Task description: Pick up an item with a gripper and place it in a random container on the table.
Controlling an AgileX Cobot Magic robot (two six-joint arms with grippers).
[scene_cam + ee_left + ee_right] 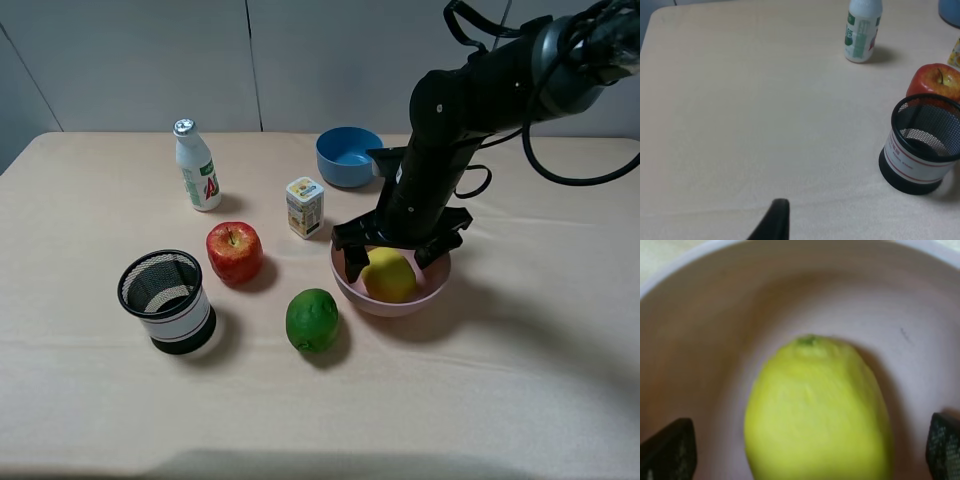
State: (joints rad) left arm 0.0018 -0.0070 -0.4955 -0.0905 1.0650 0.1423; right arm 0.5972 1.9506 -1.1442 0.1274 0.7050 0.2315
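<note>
The yellow lemon [388, 275] lies inside the pink bowl [385, 306] at centre right of the table [500, 400]. My right gripper [392, 258] hangs just over the bowl, open, its black fingers spread on either side of the lemon. In the right wrist view the lemon [815, 410] fills the middle of the pink bowl [715, 315], with the fingertips [667, 450] wide apart at both edges and a gap to the fruit. Of my left gripper only one black finger [776, 220] shows, over bare cloth at the left.
A green lime-like fruit [312, 319] lies just left of the pink bowl. A red apple [234, 251], a black mesh cup [166, 300], a white bottle [197, 166], a small carton [305, 206] and a blue bowl [349, 155] stand around it.
</note>
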